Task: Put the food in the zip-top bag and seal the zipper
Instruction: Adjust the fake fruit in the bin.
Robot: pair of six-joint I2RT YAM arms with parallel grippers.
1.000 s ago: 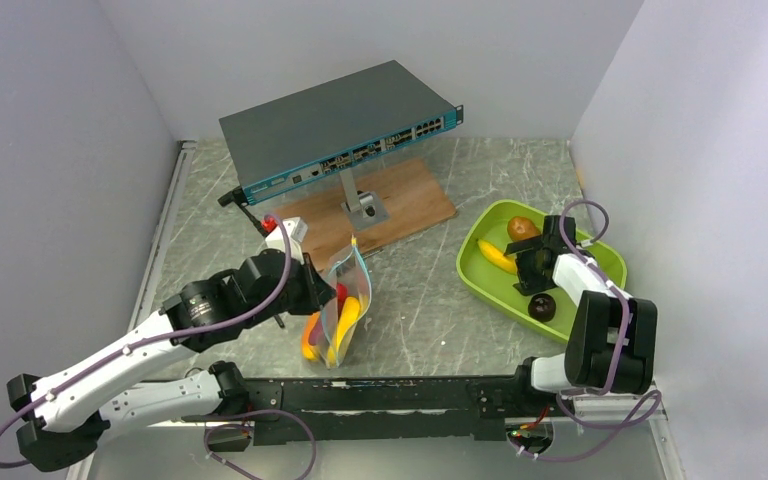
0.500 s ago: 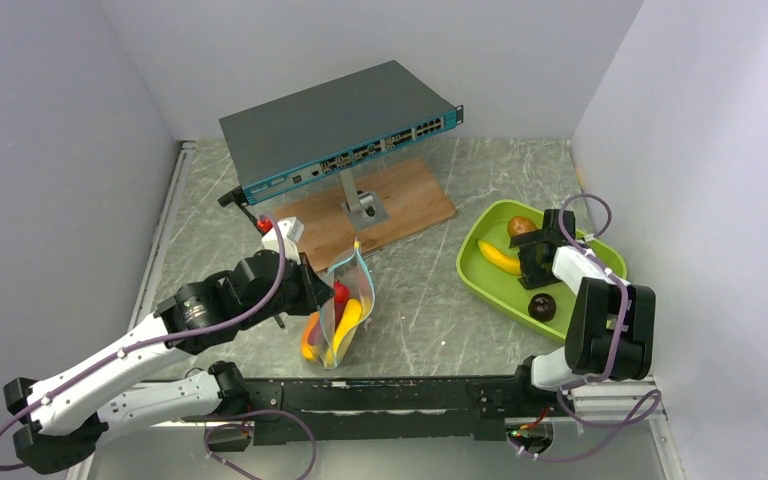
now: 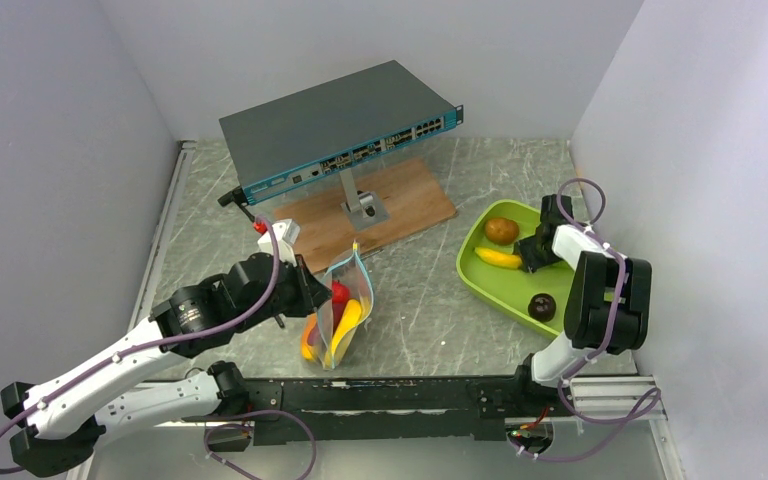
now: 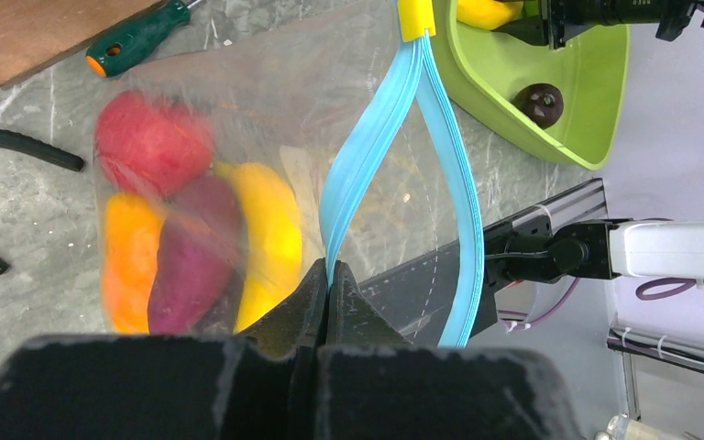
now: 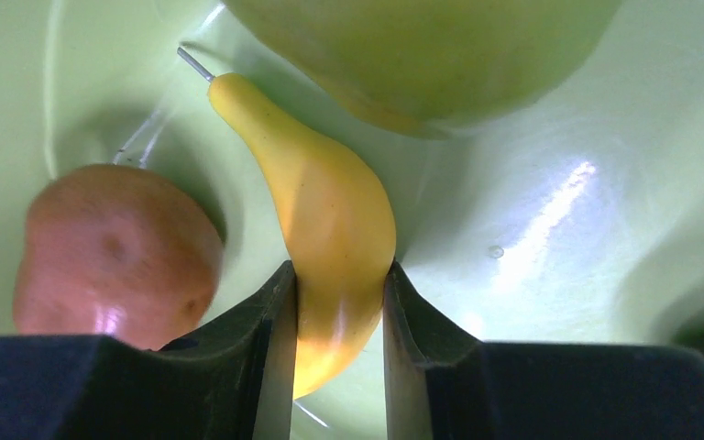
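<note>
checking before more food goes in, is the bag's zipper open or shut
Open: the zipper shows two teal strips bowed apart along the bag mouth.

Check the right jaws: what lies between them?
The yellow banana, its thick end touched by both jaws; the right wrist view shows it.

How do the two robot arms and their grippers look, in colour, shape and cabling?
The left arm and the right arm both have white tube-like links joined by black cylindrical joints. A thin purple cable runs along each arm. The left gripper and the right gripper each have two matte black, wedge-shaped fingers. Small pale markings are visible on a black joint of the left arm.
</note>
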